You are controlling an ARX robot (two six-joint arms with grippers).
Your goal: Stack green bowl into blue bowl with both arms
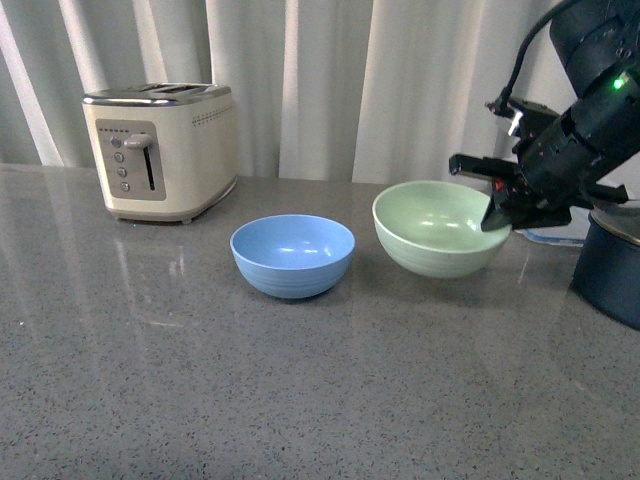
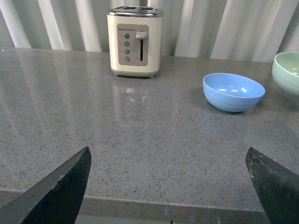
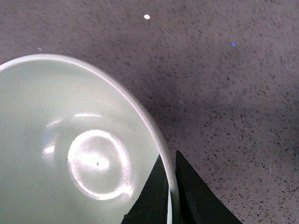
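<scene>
While the right gripper [image 1: 497, 215] pinches the green bowl [image 1: 435, 225] by its rim, one finger inside and one outside, its arm slants down from the right. The bowl sits just right of the blue bowl [image 1: 292, 255], apart. The left gripper [image 2: 168, 153] hangs spread wide, holding nothing.

On the counter [image 1: 150, 380] the blue bowl [image 1: 292, 256] sits mid-table, with the green bowl [image 1: 435, 230] just right of it and slightly behind, apart. The toaster [image 1: 160, 150] stands back left, before the curtain [image 1: 330, 80]. A pot [image 1: 610, 265] is far right. The right gripper [image 1: 497, 218] straddles the green bowl's right rim.
</scene>
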